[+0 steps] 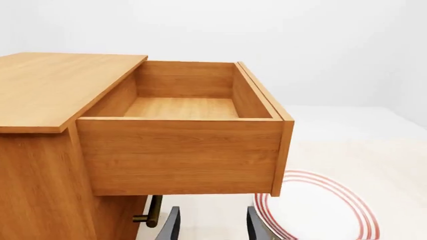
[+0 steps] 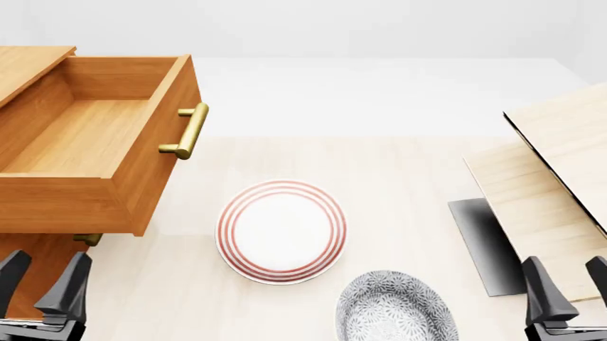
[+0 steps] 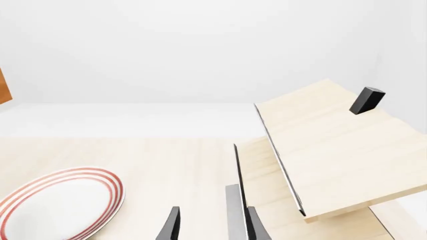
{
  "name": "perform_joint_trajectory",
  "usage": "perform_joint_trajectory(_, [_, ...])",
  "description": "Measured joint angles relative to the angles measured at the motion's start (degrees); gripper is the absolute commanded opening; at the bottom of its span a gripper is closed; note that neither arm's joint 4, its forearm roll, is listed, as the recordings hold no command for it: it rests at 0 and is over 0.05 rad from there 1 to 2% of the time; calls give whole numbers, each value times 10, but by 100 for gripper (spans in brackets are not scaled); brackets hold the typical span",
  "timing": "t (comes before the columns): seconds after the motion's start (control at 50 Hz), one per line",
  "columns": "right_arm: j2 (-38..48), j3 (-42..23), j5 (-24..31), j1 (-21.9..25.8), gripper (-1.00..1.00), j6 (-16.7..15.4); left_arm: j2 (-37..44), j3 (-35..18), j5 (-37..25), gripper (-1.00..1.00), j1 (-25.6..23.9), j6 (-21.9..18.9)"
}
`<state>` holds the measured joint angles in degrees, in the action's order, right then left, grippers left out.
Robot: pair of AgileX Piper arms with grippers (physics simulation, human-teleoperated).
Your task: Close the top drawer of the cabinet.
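Front view: top drawer [image 2: 90,142] pulled out beyond left gripper [image 2: 43,284], both jaws seemingly parted, empty.

Left gripper [image 2: 43,280]: low at the near left, jaws apart, empty.
Right gripper [image 2: 567,284]: low at the near right, jaws apart, empty.

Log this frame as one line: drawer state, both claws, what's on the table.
top drawer: pulled open, empty | left claw: open, holds nothing, near cabinet | right claw: open, holds nothing, by boards | table: striped plate, patterned bowl
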<state>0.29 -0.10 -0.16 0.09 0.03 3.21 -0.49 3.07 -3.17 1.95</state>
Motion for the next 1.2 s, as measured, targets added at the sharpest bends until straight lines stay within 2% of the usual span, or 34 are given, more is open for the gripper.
perform_joint_trajectory(0.48, [-1, -2, 2, -6, 100, -3, -27, -3, -22, 100, 30, -21])
perform_joint_trajectory(0.68, [-2, -2, 3, -9, 100, -5, -30, -23, -8, 100, 14, -45])
perform_joint_trajectory(0.9, [-2, -2, 3, -10, 100, -6, -31, -101, -26, 100, -60, -83])
perform_joint_trajectory(1.02, [-2, -3, 3, -10, 100, -6, -18, -145, -25, 100, -124, -104])
perform_joint_trajectory(1.2, [-2, -3, 3, -10, 100, -6, 35, -188, 13, 100, -223, -137])
